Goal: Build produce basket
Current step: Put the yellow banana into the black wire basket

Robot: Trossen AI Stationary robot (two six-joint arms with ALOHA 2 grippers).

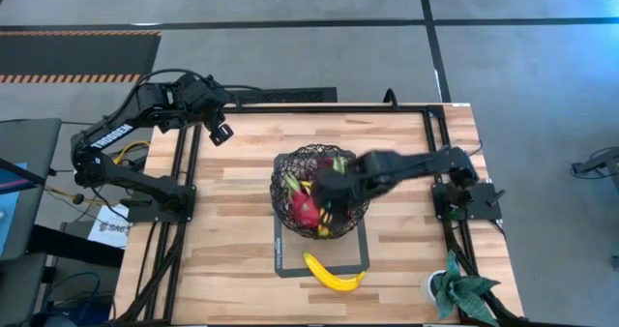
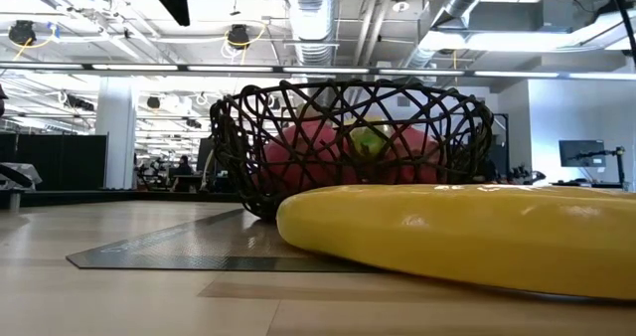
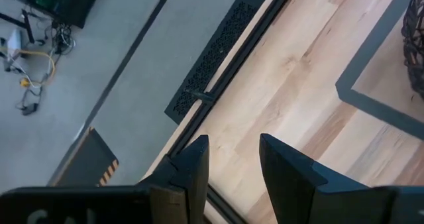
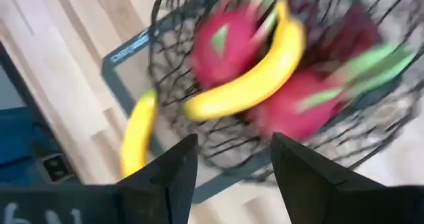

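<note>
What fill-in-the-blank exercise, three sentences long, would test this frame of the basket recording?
1. One banana lies inside the basket; the other banana lies on the ____ in front of it.
2. The right gripper, open and empty, hangs over the ____.
3. The left gripper waits, open, near the table's far left ____.

Missing words: mat; basket; corner
</note>
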